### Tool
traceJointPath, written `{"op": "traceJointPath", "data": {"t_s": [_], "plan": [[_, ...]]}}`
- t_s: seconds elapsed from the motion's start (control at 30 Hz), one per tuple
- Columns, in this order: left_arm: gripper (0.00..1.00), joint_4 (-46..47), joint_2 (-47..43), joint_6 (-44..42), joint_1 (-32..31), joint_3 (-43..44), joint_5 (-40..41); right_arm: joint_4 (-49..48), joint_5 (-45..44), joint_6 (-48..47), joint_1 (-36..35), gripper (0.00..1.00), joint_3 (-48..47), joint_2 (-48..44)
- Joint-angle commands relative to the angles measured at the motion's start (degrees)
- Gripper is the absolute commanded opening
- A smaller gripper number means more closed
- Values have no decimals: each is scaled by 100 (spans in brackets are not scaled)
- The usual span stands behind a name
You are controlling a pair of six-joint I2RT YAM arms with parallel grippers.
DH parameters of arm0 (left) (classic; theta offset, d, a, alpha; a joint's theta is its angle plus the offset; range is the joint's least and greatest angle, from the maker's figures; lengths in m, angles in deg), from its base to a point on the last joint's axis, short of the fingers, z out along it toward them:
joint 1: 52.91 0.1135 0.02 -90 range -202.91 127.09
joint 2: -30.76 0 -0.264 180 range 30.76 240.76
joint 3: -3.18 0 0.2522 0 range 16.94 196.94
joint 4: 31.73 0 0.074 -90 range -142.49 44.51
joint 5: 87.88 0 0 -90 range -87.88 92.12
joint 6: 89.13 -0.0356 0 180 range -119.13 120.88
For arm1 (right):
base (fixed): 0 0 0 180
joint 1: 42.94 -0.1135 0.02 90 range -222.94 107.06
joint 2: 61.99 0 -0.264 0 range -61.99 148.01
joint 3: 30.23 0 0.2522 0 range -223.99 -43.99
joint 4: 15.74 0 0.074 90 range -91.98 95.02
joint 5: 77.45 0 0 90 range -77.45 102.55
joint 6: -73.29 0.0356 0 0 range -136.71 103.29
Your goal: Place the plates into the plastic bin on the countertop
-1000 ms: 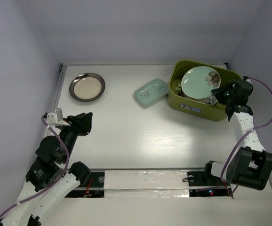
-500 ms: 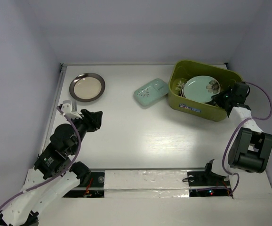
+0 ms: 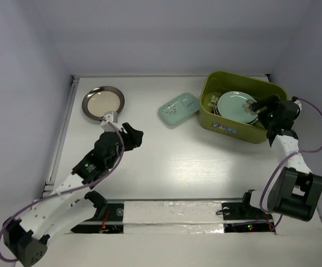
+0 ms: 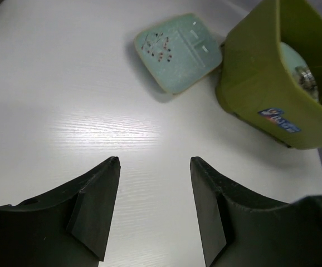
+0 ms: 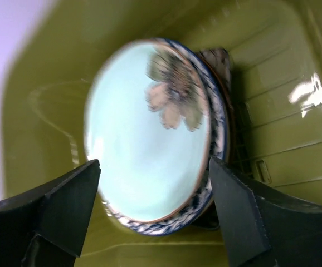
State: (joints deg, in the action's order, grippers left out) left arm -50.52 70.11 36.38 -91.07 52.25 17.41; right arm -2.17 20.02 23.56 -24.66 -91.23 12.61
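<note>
White countertop (image 3: pixel 166 167): mint rectangular plate (image 3: pixel 179 109) and metal-rimmed plate (image 3: pixel 103 103) outside plastic bin (image 3: pixel 228 127). Right gripper (image 3: pixel 258 109) spread, near mint round plate (image 3: pixel 234 104) in bin; left gripper (image 4: pixel 154 162) parted, empty. Risk: clipping stack on retraction.

Mint round plate (image 3: pixel 236 104) lay uppermost inside the olive bin (image 3: pixel 244 133); mint divided plate (image 3: pixel 179 109) and metal-rimmed plate (image 3: pixel 103 102) lay on the countertop (image 3: pixel 172 161)
</note>
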Motion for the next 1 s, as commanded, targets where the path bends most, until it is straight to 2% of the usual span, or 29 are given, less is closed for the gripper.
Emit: {"op": "traceJointPath", "data": {"t_s": [0.0, 0.1, 0.23, 0.37, 0.4, 0.43, 0.47, 0.53, 0.57, 0.6, 0.8, 0.97], "plan": [[51, 977, 649, 255, 9, -147, -61, -263, -166, -11, -18, 87, 118, -709], [54, 1425, 1396, 308, 9, -121, -35, -184, -166, 24, -18, 88, 242, -1410], [64, 1988, 2443, 518, 9, 72, -157, -402, 157, 226, -18, 87, 610, -2431], [68, 2586, 3533, 659, 62, 449, -316, -676, 632, 394, -18, 83, 1225, -3171], [68, 2622, 4049, 694, 62, 720, -325, -763, 781, 446, -18, 81, 1435, -3276], [68, 2648, 4306, 721, 175, 871, -377, -833, 1070, 464, -87, 76, 1550, -3477], [68, 2701, 4596, 764, 237, 1194, -612, -930, 1221, 473, -184, 63, 1647, -3575], [67, 2867, 5344, 940, 421, 1451, -833, -1063, 1450, 438, -351, 51, 1867, -3760], [67, 3059, 5572, 1010, 492, 1566, -1156, -1036, 1468, 385, -543, 38, 1911, -3935], [66, 3140, 5983, 1089, 545, 1767, -1221, -1036, 1486, 298, -641, 36, 1955, -4006], [65, 2939, 7207, 1283, 677, 2847, -1265, -1106, 1705, 244, -1256, 37, 2272, -4270], [58, 2710, 7832, 1572, 677, 3403, -1309, -1212, 1820, 262, -1319, 37, 2536, -4402]]}}
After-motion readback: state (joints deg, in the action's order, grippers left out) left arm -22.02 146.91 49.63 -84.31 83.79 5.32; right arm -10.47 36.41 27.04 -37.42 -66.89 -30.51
